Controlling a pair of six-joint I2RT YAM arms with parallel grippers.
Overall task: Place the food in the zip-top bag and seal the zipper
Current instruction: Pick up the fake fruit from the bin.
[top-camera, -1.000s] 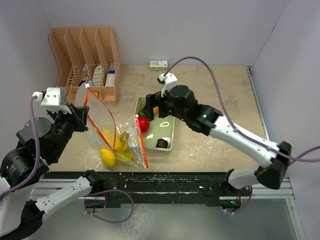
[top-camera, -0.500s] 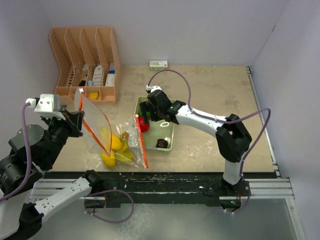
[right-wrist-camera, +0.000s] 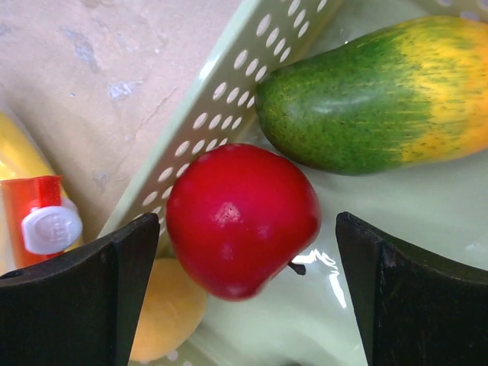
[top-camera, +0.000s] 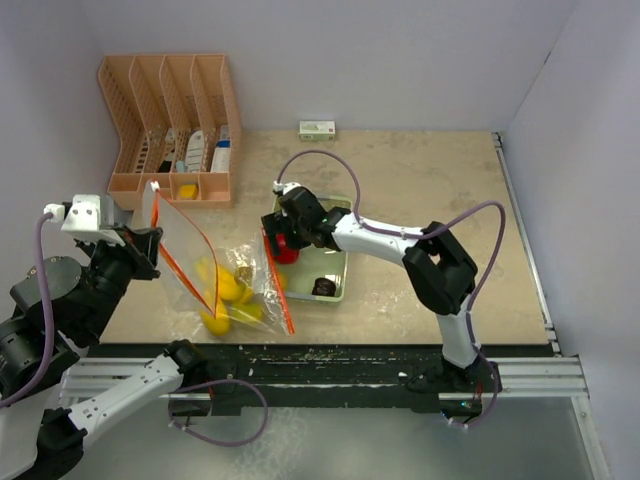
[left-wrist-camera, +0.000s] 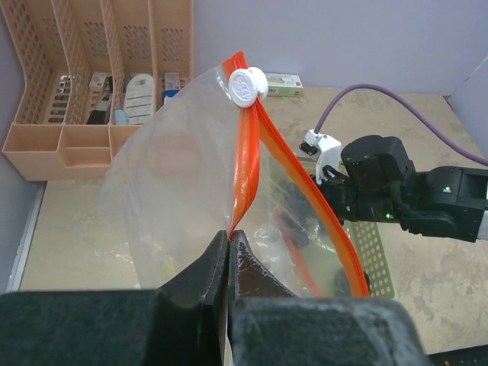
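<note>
Your right gripper [right-wrist-camera: 244,293] stood spread, the red apple [right-wrist-camera: 240,217] lying between its fingers in the green tray [right-wrist-camera: 221,114], beside the green-yellow mango [right-wrist-camera: 366,99]. Your left gripper [left-wrist-camera: 229,248] was clamped on the zipper [left-wrist-camera: 245,152] of the zip-top bag [left-wrist-camera: 168,175], left of the tray.

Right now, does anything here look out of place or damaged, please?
Nothing stands out: the left pincer holds the zip-top bag up by its zipper, and the open right pincer straddles the red apple in the tray.

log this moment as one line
left pincer: shut on zipper | right pincer: open, flanking red apple in tray | zip-top bag: yellow fruit inside
</note>
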